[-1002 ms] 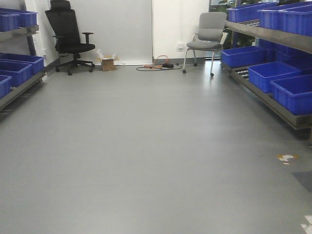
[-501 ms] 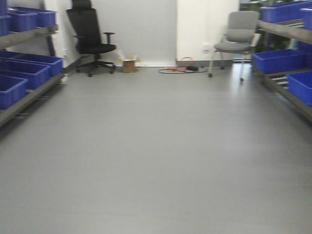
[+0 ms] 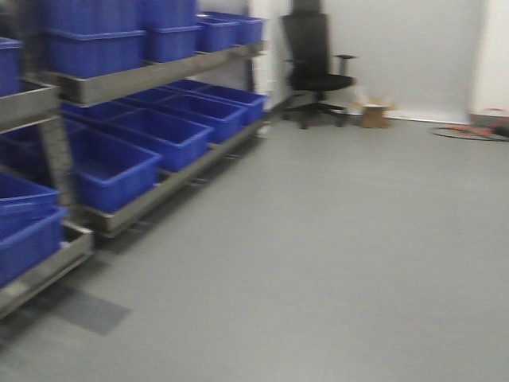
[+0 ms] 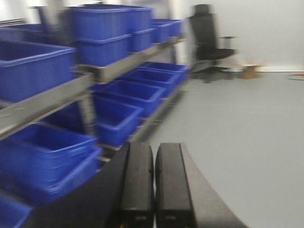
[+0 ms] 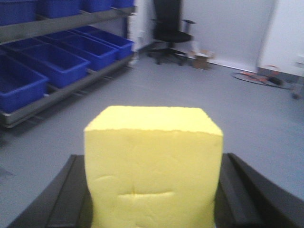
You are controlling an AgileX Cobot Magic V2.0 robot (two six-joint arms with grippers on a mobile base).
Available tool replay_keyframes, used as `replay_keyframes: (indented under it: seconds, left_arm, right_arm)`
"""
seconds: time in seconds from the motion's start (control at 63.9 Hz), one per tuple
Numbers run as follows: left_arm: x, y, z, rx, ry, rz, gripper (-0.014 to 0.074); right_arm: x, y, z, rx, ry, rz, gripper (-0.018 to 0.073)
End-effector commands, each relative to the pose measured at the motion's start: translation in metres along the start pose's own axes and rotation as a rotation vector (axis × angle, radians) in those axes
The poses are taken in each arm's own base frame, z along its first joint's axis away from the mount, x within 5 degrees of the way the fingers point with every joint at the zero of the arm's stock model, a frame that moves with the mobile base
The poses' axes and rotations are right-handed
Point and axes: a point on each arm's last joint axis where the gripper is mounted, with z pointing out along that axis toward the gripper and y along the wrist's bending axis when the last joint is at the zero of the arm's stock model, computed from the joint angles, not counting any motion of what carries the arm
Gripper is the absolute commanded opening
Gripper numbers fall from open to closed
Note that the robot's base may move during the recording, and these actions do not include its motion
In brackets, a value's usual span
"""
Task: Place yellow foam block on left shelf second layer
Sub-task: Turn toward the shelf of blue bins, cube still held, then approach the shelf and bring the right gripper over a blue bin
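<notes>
The yellow foam block (image 5: 153, 166) fills the lower middle of the right wrist view, held between the two black fingers of my right gripper (image 5: 153, 190), which is shut on it. My left gripper (image 4: 155, 164) is shut and empty, its two black fingers pressed together. The left shelf (image 3: 151, 79) stands at the left of the front view, a grey metal rack with several blue bins on its layers. It also shows in the left wrist view (image 4: 57, 95) and in the right wrist view (image 5: 61, 23). Neither gripper shows in the front view.
Blue bins (image 3: 167, 135) fill the shelf layers. A black office chair (image 3: 314, 68) and a small cardboard box (image 3: 374, 113) stand at the back wall. Cables (image 3: 473, 129) lie on the floor at the far right. Grey floor (image 3: 334, 255) spreads to the right of the shelf.
The front view has swung to the left: the right shelf and grey chair have left the view, and the left shelf now fills the left side, closer.
</notes>
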Motion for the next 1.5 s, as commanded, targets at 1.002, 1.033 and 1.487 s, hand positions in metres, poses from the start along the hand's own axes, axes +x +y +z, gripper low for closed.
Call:
replay_keyframes:
  seconds: [1.002,1.033,1.487]
  left_arm:
    - [-0.0006,-0.0011,-0.0009,0.01,-0.077,-0.011,0.0137]
    - [-0.0006,-0.0011,-0.0009,0.01,-0.077,-0.011,0.0137]
    - [-0.0006,-0.0011,-0.0009,0.01,-0.077,-0.011,0.0137]
  right_arm:
    - [-0.0166,-0.0004,-0.0008,0.002,-0.108,-0.018,0.0467]
    - [-0.0166,-0.0004,-0.0008,0.002,-0.108,-0.018,0.0467]
    - [-0.0166,-0.0004,-0.0008,0.002,-0.108,-0.018,0.0467]
